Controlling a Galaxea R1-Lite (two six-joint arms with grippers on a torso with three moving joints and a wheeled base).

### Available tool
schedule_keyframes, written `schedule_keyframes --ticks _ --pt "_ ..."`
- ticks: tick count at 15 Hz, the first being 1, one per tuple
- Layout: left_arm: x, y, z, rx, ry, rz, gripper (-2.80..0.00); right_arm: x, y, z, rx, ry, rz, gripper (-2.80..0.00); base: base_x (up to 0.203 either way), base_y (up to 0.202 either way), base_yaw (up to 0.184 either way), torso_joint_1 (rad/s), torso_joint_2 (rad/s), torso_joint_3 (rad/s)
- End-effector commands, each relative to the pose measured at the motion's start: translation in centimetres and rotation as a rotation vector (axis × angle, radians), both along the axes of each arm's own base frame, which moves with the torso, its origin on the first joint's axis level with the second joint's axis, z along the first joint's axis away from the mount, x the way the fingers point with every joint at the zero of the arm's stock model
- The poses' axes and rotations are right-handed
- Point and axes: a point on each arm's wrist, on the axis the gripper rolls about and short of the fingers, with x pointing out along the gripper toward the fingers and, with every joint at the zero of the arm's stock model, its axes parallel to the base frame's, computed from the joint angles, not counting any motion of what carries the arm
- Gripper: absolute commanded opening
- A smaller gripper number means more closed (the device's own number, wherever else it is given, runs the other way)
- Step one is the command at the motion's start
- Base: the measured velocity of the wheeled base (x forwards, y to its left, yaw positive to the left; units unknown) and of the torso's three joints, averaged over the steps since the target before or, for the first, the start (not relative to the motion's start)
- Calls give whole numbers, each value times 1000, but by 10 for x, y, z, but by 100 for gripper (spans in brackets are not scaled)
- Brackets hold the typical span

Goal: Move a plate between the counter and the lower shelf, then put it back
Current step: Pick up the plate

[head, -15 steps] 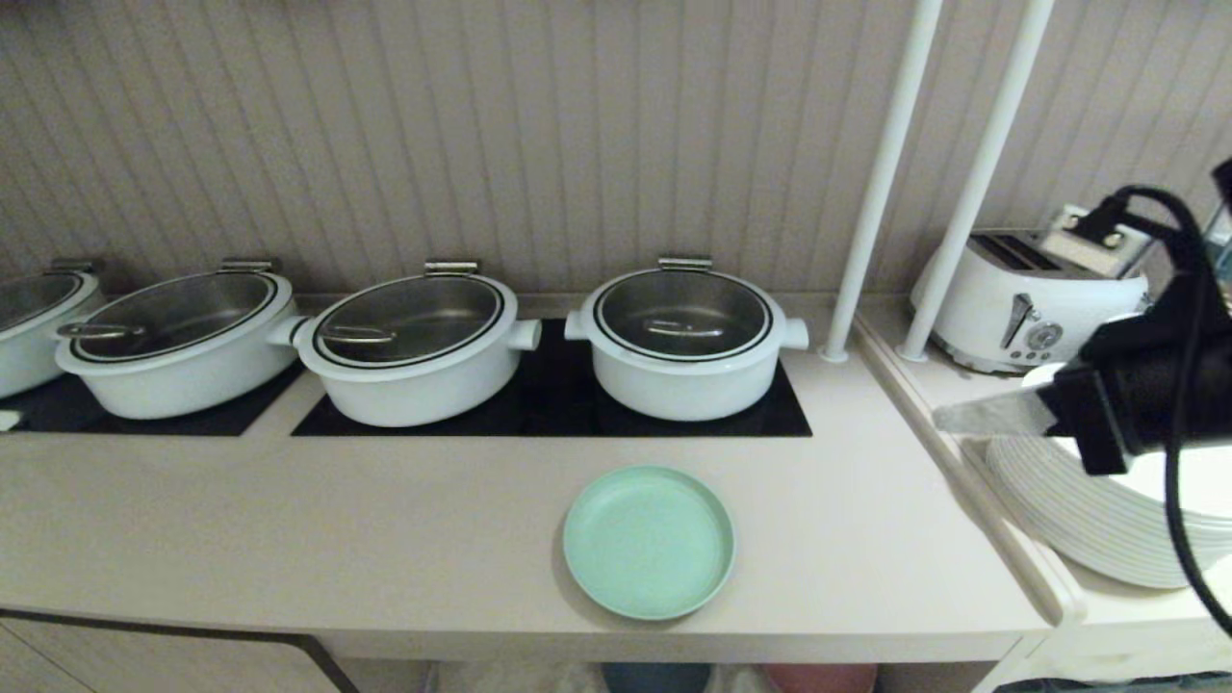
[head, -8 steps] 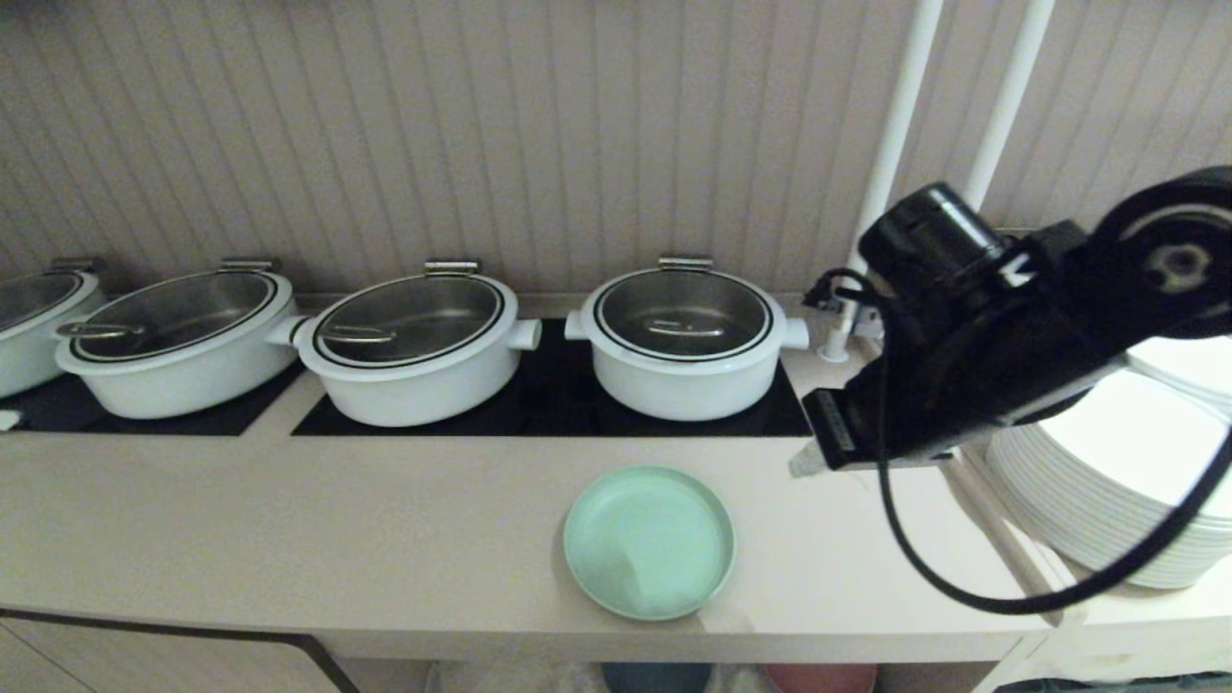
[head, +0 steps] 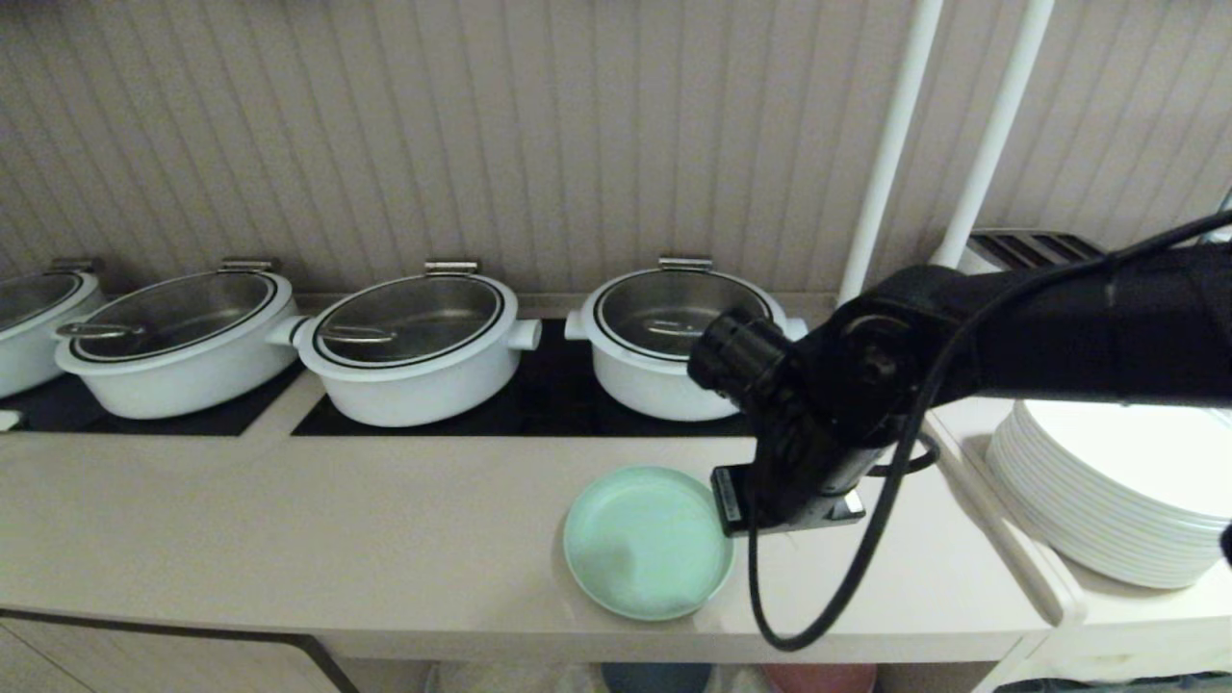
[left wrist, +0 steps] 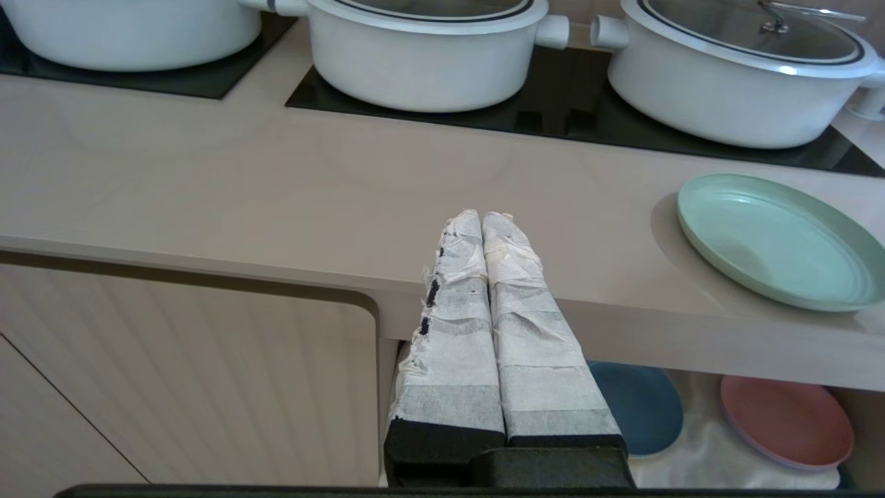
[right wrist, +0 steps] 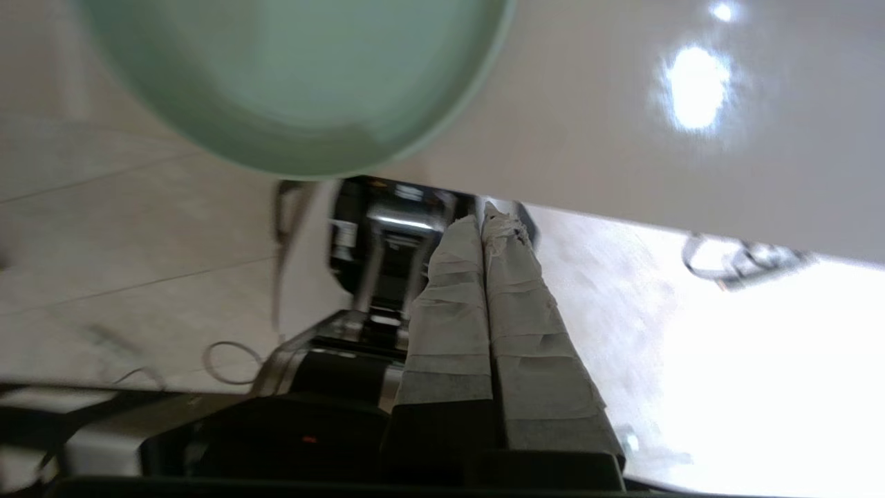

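Now right gripper (right wrist: 484, 218) nears plate (head: 648, 541).

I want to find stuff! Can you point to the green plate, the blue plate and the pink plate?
green plate (head: 645, 544): head view, its flat middle.
blue plate (left wrist: 646, 408): left wrist view, its visible inside.
pink plate (left wrist: 785, 422): left wrist view, its middle.

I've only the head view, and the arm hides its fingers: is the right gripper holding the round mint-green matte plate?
Observer: No. The right gripper is shut and empty; the round mint-green matte plate lies clear of its tips.
Operator: Where's the left gripper?
Observer: Also shut, the left gripper hangs before the smooth beige counter.
Operator: And the lower shelf?
Observer: The lower shelf holds a round blue plate and a round pink plate.
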Motion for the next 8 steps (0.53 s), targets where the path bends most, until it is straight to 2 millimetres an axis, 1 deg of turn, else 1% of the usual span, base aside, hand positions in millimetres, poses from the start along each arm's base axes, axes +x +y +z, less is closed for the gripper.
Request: schedule_keyframes --ticks 1,2,5,8 --pt "0 0 0 -2 0 1 -280 2 13 -23 -68 53 -11 -280 0 0 0 0 0 0" --pt "0 0 0 -2 0 1 -280 4 17 -29 -74 62 -25 -280 0 0 0 0 0 0" --pt "0 0 0 -1 0 1 -280 17 27 -38 -48 64 -86 -280 0 0 0 0 0 0" --pt "0 0 0 -2 0 1 -280 21 26 -44 -56 74 -99 -280 0 0 0 0 0 0"
